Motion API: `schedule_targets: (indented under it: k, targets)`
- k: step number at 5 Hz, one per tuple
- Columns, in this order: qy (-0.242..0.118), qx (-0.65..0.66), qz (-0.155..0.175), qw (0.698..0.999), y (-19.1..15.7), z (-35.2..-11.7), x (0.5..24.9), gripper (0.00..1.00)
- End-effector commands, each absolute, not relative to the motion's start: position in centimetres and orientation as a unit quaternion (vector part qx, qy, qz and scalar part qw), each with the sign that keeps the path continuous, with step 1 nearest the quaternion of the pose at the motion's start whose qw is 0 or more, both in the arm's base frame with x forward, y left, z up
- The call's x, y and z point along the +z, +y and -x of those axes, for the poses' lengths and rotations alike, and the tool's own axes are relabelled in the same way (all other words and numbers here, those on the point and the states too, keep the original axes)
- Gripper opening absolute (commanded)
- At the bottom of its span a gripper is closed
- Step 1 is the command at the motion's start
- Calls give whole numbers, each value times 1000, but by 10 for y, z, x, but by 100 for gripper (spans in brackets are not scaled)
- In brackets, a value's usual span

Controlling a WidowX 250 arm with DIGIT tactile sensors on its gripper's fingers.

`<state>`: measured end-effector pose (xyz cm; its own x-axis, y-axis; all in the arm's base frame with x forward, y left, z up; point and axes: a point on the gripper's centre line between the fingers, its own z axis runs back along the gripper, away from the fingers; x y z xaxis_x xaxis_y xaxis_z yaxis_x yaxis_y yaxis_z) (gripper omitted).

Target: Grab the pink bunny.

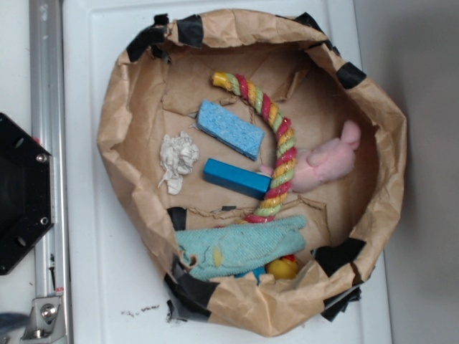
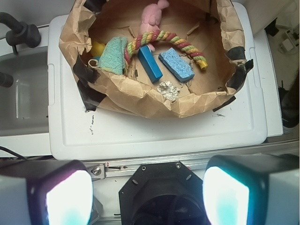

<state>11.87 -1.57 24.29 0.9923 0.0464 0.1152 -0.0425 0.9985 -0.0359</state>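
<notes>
Wrist view – pincer [image 2: 147, 197] spread, pink bunny [image 2: 152, 16] distant

The robot's black hexagonal base plate [image 1: 20, 193] sits at the left edge of the exterior view, bolted flat, and shows again low in the middle of the wrist view. No arm links appear in the exterior view. In the wrist view, the gripper [image 2: 147, 199] looks down from above with its two pale, blurred fingers [image 2: 63, 199] filling the bottom corners, glowing whitish with a teal and pink tint. They stand wide apart with nothing between them, though the blur makes their tips hard to judge.
</notes>
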Motion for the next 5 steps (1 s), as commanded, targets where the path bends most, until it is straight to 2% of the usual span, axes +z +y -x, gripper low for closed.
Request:
schedule_targets:
  k: [1, 2, 3, 4, 5]
  targets:
    - [-58, 22, 17, 998, -16, -119, 243, 100]
    - [-44, -50, 34, 997, -6, -169, 213, 100]
    - [-121, -87, 76, 986, 0, -210, 193, 100]
    - [-167, -42, 125, 977, 8, -237, 174, 100]
    - [-211, 25, 108, 971, 21, -274, 143, 100]
